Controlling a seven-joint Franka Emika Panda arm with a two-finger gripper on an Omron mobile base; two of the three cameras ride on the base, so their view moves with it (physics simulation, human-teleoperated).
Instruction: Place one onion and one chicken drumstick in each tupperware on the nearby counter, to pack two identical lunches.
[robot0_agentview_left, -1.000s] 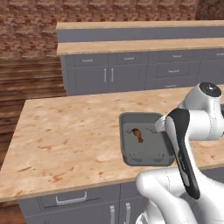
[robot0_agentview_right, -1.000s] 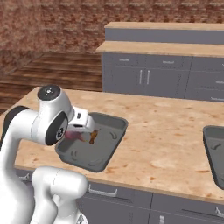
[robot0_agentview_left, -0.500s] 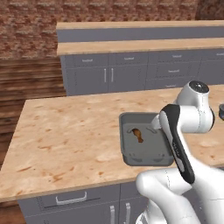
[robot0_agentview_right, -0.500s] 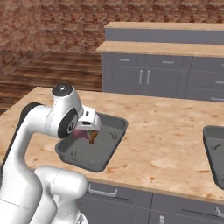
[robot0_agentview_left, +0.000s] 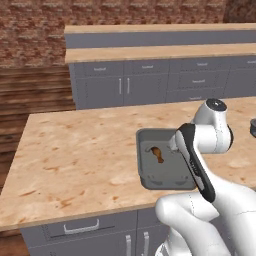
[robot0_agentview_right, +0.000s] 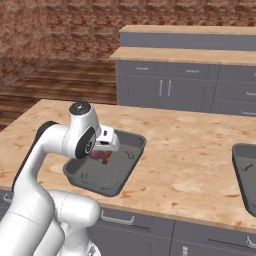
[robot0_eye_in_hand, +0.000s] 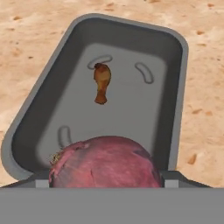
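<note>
In the left base view, the wood-grain surface (robot0_agentview_left: 75, 160) is filling the middle left of the frame. Right of centre a grey tupperware (robot0_agentview_left: 150, 181) is lying flat on it, and one chicken drumstick (robot0_agentview_left: 157, 152) is lying inside, in the upper left part of the tray. The white arm is rising from the lower right of the frame and is bending over the right side of this tray.

In the right base view, the same tupperware (robot0_agentview_right: 120, 172) is sitting at the centre left of the frame, and the arm is reaching over it from the lower left. Under the white hand a pinkish-maroon onion (robot0_agentview_right: 96, 155) is showing, above the inside of the tray. At the right edge of the frame, a second tupperware (robot0_agentview_right: 244, 170) is lying on the same surface, well apart from the first one.

In the hand view, the drumstick (robot0_eye_in_hand: 101, 88) is lying in the tray, upper centre of the frame, with its thin bone end pointing down in the picture. The onion (robot0_eye_in_hand: 105, 164) is filling the bottom centre, right at the gripper (robot0_eye_in_hand: 105, 177). The jaws are standing wide, one on each side of the onion, and they are pinching it.
</note>
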